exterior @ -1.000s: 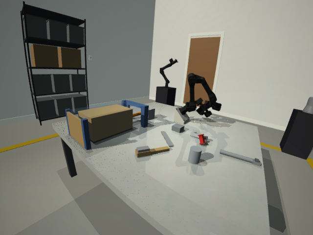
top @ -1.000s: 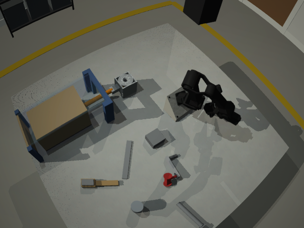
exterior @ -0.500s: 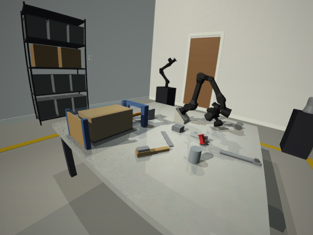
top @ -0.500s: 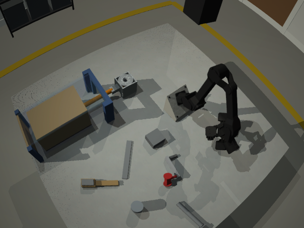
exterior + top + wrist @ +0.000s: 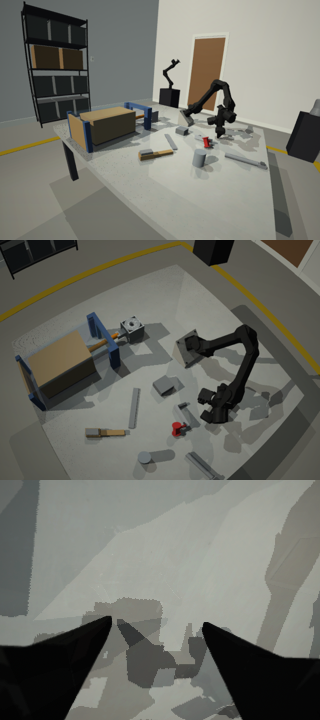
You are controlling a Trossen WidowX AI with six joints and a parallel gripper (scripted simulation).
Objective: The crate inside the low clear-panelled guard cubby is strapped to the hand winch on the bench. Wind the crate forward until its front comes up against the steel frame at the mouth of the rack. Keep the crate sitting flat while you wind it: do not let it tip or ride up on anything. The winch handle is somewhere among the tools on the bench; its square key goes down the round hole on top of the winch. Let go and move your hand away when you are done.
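Note:
The tan crate sits flat in the clear-panelled cubby, with a gap between its front and the blue steel frame. An orange strap runs from the crate through the frame to the grey winch, whose round top hole is empty. A cranked grey bar with a red spool-shaped grip lies on the bench and looks like the handle. My gripper is open and empty, pointing down over the bench, beside the handle on its right in the top view.
A grey block, flat bar, wooden-handled tool, upright grey cylinder and long grey rod are spread over the bench around the handle.

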